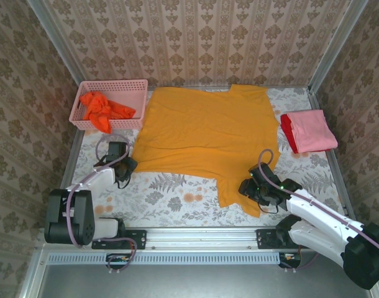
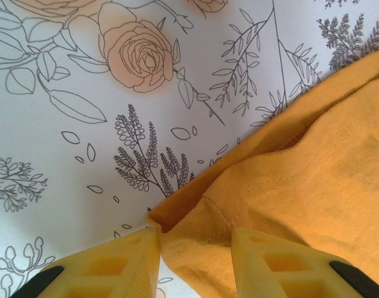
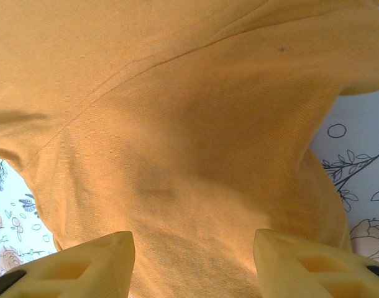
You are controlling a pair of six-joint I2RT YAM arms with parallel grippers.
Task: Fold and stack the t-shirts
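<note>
Your left gripper [image 2: 196,239], jaws apart, is straddling a near corner of the golden-yellow t-shirt [image 1: 202,130], which is lying spread across the table. Your right gripper [image 3: 192,243] is hanging unclenched over its right edge. Farther back, a folded pink t-shirt [image 1: 310,130] is lying on the right and an orange-red t-shirt [image 1: 102,108] is sitting in the basket [image 1: 112,84] on the left.

A staged robot test cell: wallpapered panels [image 1: 196,37], metal rail [image 1: 202,234], floral-covered table [image 1: 177,194].

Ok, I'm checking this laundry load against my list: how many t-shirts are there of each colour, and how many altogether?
golden-yellow t-shirt, spread on the table: 1
orange-red t-shirt, crumpled in the basket: 1, as far as can be told
pink t-shirt, folded: 1
red t-shirt, under the pink one: 1
Total: 4
</note>
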